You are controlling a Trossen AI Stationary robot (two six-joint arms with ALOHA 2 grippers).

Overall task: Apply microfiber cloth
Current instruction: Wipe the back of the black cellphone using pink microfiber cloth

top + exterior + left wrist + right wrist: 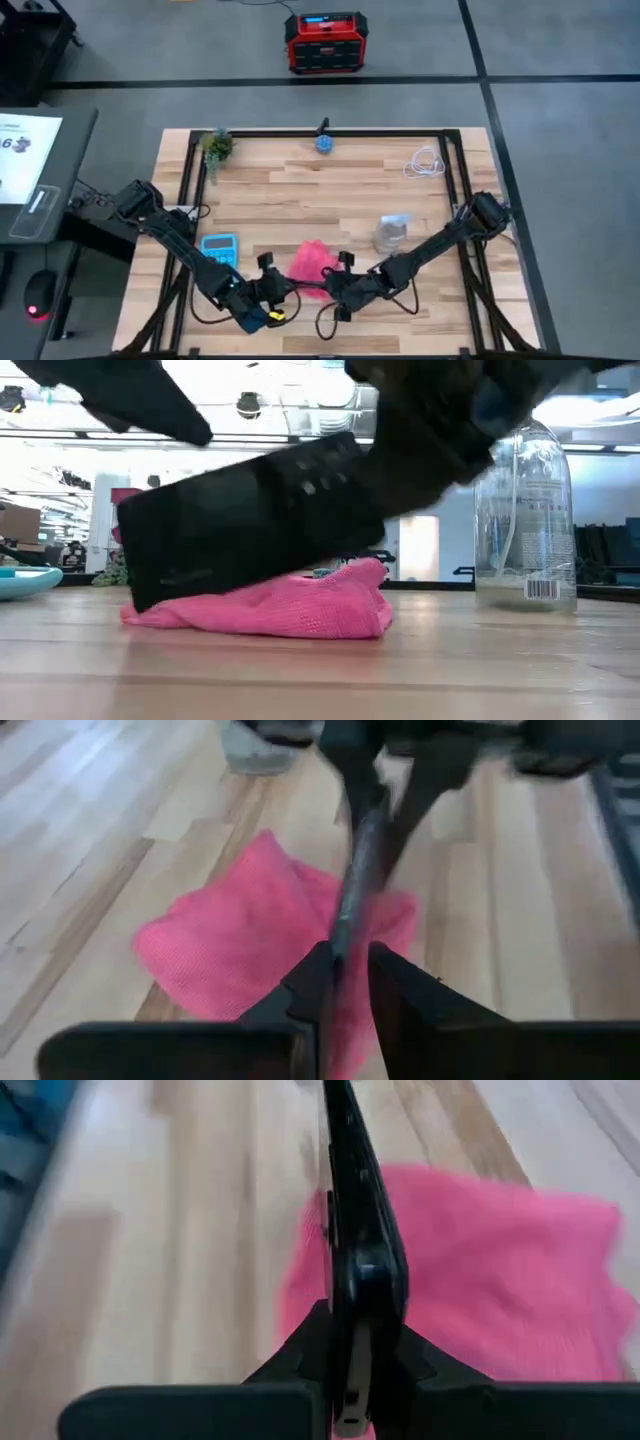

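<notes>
With a thin black slab-shaped phone [352,1250] held in the right gripper only, both arms meet near the front edge of the light wooden table [300,190], just above the crumpled pink-red microfiber cloth [312,262]. The right gripper [350,1365] has its fingers clamped on one end of the phone, which stands on edge between them. The left gripper [345,985] is close by, its fingers apart and off the phone, whose opposite end is free.

Holding the phone at one end looks meant to steady it, so one flat face can be pressed or dragged across the fabric rather than sliding free. The cloth lies bunched flat on the wood between the two grippers, beneath the phone, so the device comes down to it instead of the cloth being lifted.

In the low view the phone's long axis runs roughly across the table from one gripper toward the other, tilted, with its lower end touching or almost touching the cloth and the other end raised. A light blue calculator [219,246] lies near the left arm, and a clear plastic bottle [391,232] stands near the right arm.
</notes>
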